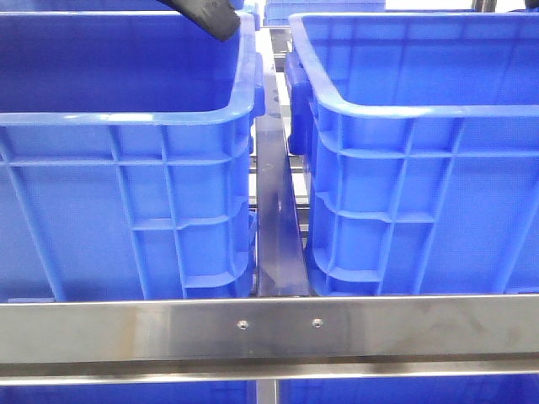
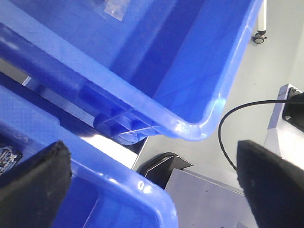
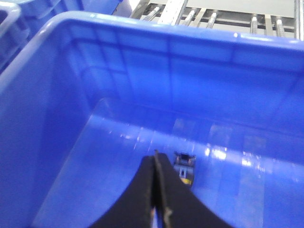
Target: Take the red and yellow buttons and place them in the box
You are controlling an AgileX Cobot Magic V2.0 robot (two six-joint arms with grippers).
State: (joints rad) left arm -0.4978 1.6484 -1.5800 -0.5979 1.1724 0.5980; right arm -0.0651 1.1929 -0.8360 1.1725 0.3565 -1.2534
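- The left box (image 1: 126,168) fills the left of the front view, a deep blue plastic crate with a thick rolled rim and ribbed outer walls, standing behind a steel rail (image 1: 269,328) that runs across the near edge.
- The left hand (image 2: 152,175) hangs over the rim corner of this box, its two black fingers (image 2: 33,180) spread wide apart with nothing between them; only a dark tip of the arm shows at the far edge in the front view.
- A narrow gap with a steel bar (image 1: 276,219) separates the two crates, which stand just beside each other without touching.
- The right box (image 1: 421,168) matches the left one in colour and build.
- The right hand (image 3: 156,199) is down inside the right box, its fingers pressed together; whether anything is pinched between them I cannot tell.
- Just beyond its tips, on the box floor, lies a small black and grey item (image 3: 184,164), too blurred to name.
- No red or yellow button shows clearly in any view, so their place is unknown.
- Such buttons are probably light, hard and smooth, likely to slip; a pinch across the rim edges seems best.
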